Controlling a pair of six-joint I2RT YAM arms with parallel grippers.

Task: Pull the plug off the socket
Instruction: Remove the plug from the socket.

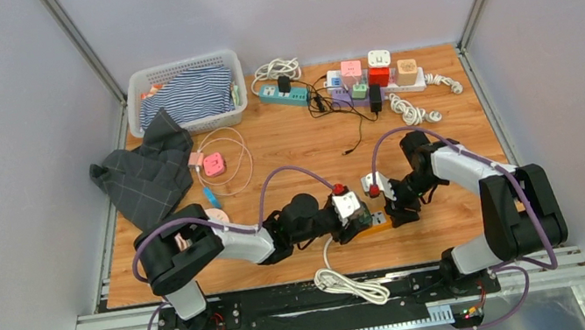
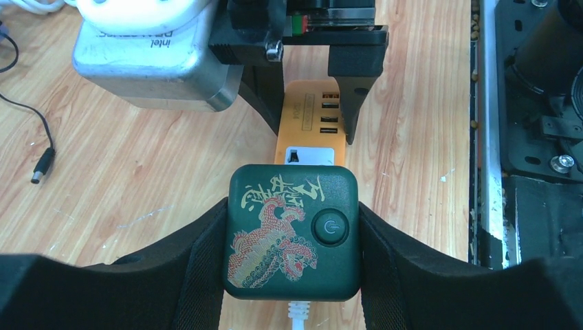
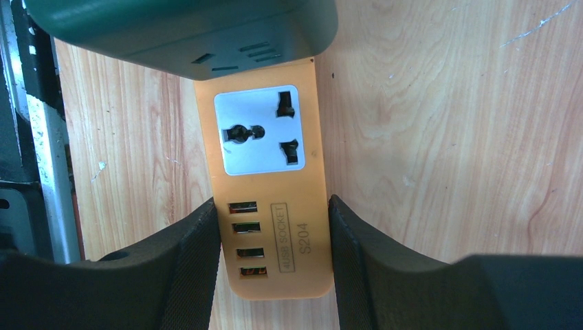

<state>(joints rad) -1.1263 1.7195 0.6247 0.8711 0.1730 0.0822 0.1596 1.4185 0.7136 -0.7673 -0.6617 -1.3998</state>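
Observation:
The plug is a dark green cube with a dragon print and a power button. My left gripper is shut on it, with a pad flat on each side. The cube stands over one end of the socket, an orange strip with USB ports and a white outlet face. Its pins are hidden, so I cannot tell whether they are still in the socket. My right gripper is shut on the socket at its USB end, with the plug beyond. Both grippers meet near the table's front edge, left gripper, right gripper.
A white cord coil lies over the front edge. A grey cloth, a pink cube and a basket of striped fabric are at the left. Power strips and cube adapters line the back. A black barrel connector lies loose.

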